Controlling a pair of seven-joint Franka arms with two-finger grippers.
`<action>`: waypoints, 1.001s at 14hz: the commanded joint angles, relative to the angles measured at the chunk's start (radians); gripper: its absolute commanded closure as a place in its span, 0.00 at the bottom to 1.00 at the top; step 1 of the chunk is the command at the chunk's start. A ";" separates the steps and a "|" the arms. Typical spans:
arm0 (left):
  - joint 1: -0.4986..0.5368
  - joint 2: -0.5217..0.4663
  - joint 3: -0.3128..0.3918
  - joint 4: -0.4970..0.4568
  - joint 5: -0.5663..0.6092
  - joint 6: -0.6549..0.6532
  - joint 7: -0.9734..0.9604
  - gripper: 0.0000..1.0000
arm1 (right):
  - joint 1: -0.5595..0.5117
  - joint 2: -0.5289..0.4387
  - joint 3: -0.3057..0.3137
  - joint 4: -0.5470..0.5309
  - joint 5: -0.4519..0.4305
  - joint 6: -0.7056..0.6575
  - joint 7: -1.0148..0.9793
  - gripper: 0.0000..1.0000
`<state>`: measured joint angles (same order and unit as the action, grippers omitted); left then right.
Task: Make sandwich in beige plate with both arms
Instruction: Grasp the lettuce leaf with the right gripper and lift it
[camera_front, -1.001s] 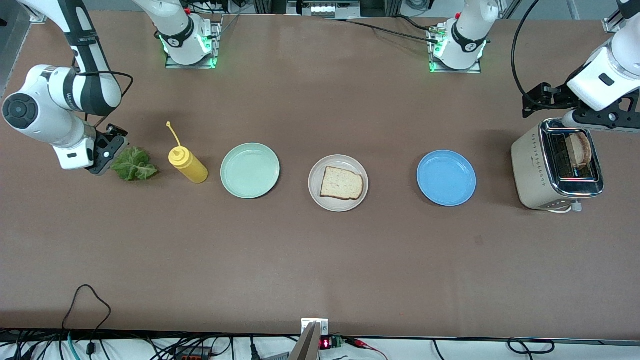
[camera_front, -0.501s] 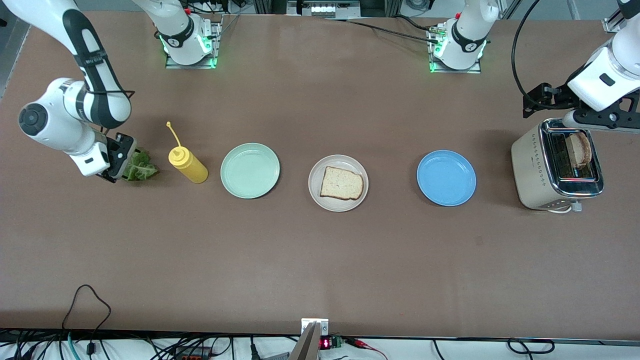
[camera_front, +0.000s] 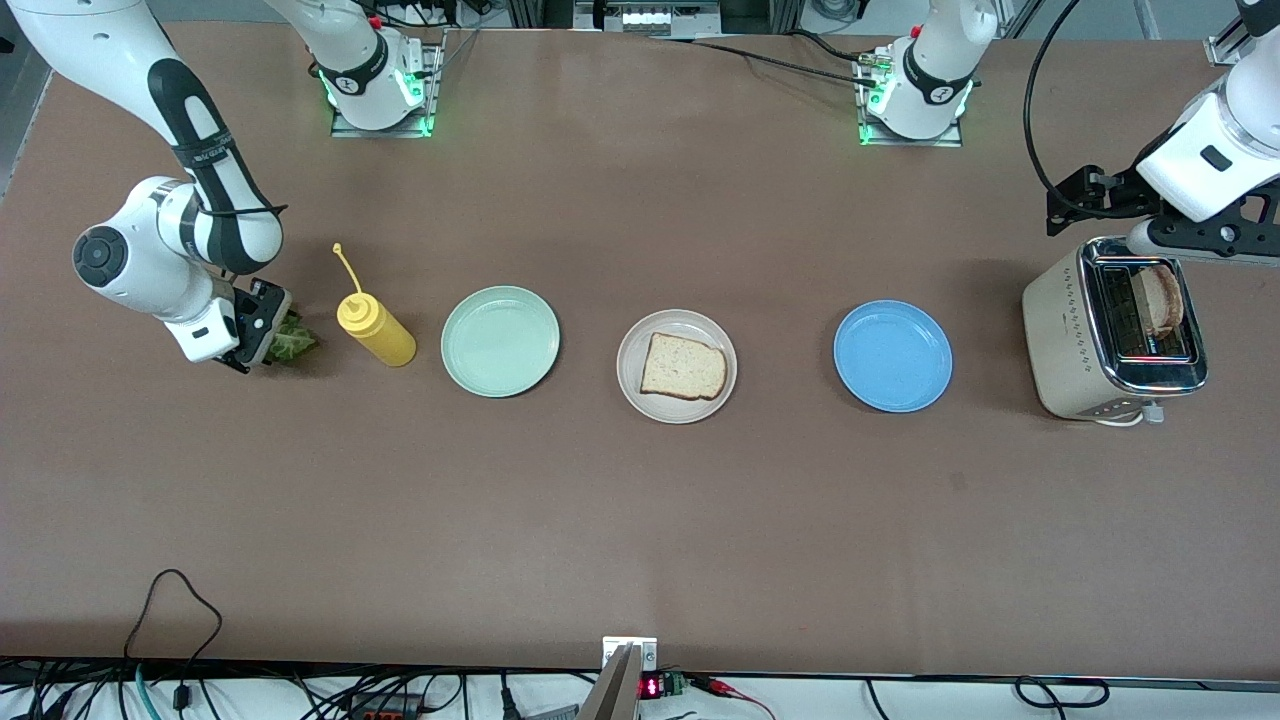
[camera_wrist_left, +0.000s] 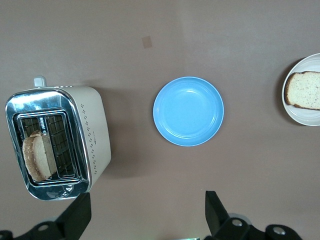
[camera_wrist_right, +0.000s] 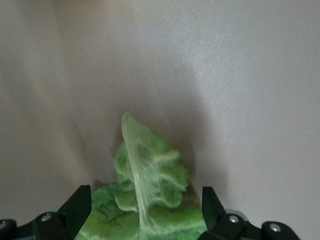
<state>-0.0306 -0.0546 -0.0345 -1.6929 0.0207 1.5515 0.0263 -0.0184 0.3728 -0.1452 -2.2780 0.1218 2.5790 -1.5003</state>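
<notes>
The beige plate (camera_front: 632, 383) sits mid-table with one bread slice (camera_front: 683, 367) on it; both show in the left wrist view, plate (camera_wrist_left: 300, 114) and slice (camera_wrist_left: 305, 90). A second slice (camera_front: 1162, 297) stands in the toaster (camera_front: 1065, 335), seen too in the left wrist view (camera_wrist_left: 37, 155). The lettuce leaf (camera_front: 288, 342) lies at the right arm's end, mostly hidden under my right gripper (camera_front: 262, 340). In the right wrist view the leaf (camera_wrist_right: 150, 190) lies between the open fingers (camera_wrist_right: 210, 207). My left gripper (camera_wrist_left: 145, 212) is open and empty, above the table beside the toaster.
A yellow squeeze bottle (camera_front: 375, 328) stands beside the lettuce. A mint-green plate (camera_front: 500, 341) lies between bottle and beige plate. A blue plate (camera_front: 892, 356) lies between beige plate and toaster, also in the left wrist view (camera_wrist_left: 188, 111).
My right arm has moved toward the squeeze bottle and down over the lettuce, which now sits between its open fingers. The left arm has not moved.
</notes>
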 joint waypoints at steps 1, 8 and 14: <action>0.005 0.019 -0.001 0.038 -0.013 -0.025 0.012 0.00 | -0.014 0.001 0.024 -0.001 0.027 0.012 -0.023 0.23; 0.005 0.019 -0.001 0.039 -0.013 -0.025 0.011 0.00 | -0.014 -0.005 0.024 0.000 0.027 0.004 -0.023 0.90; 0.005 0.021 -0.001 0.039 -0.013 -0.025 0.011 0.00 | -0.003 -0.052 0.026 0.067 0.027 -0.083 -0.020 1.00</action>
<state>-0.0307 -0.0543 -0.0345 -1.6917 0.0207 1.5515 0.0263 -0.0178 0.3630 -0.1294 -2.2503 0.1276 2.5666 -1.5003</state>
